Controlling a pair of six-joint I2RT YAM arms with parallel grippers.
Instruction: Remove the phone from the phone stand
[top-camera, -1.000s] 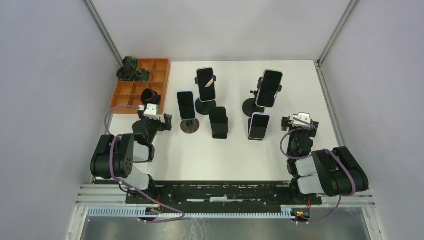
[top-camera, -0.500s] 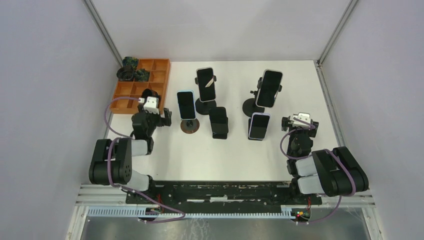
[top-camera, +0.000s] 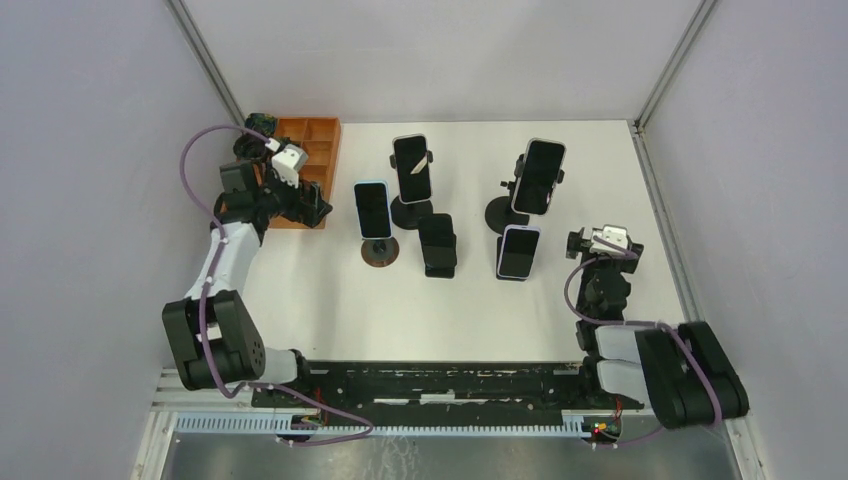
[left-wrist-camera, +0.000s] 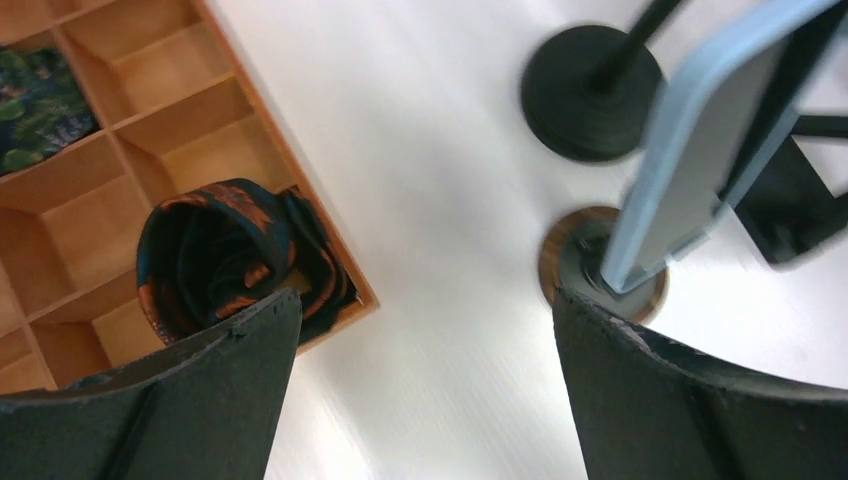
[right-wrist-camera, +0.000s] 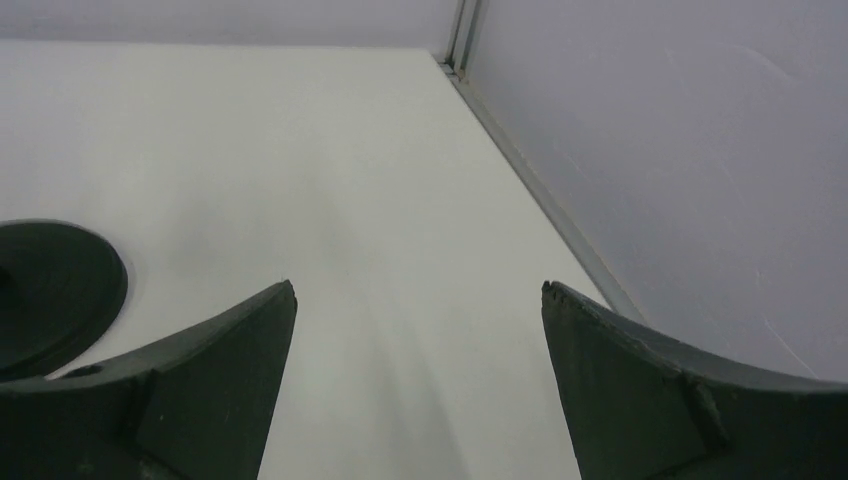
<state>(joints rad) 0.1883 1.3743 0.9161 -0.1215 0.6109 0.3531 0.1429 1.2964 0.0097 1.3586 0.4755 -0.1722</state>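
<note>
Several phones stand on stands in mid-table. A light-blue phone (top-camera: 372, 209) leans on a stand with a round wooden base (top-camera: 380, 253). In the left wrist view the same phone (left-wrist-camera: 712, 150) and base (left-wrist-camera: 600, 272) sit just beyond my right finger (left-wrist-camera: 680, 400). My left gripper (top-camera: 312, 207) (left-wrist-camera: 425, 298) hangs open over bare table between that stand and the orange tray's corner, holding nothing. My right gripper (top-camera: 603, 241) (right-wrist-camera: 418, 288) is open and empty at the right, right of a white-cased phone (top-camera: 518, 251).
An orange compartment tray (top-camera: 247, 180) (left-wrist-camera: 330, 260) at the back left holds a rolled dark strap (left-wrist-camera: 232, 255) and green items (left-wrist-camera: 40, 100). Two taller black stands carry phones (top-camera: 412, 168) (top-camera: 540, 176). One black round base (left-wrist-camera: 590, 95) stands behind the blue phone. The right wall (right-wrist-camera: 680, 150) is close to my right gripper.
My left arm has risen, with its gripper still near the tray's near corner. The right arm has shifted only slightly. Both grippers stay open.
</note>
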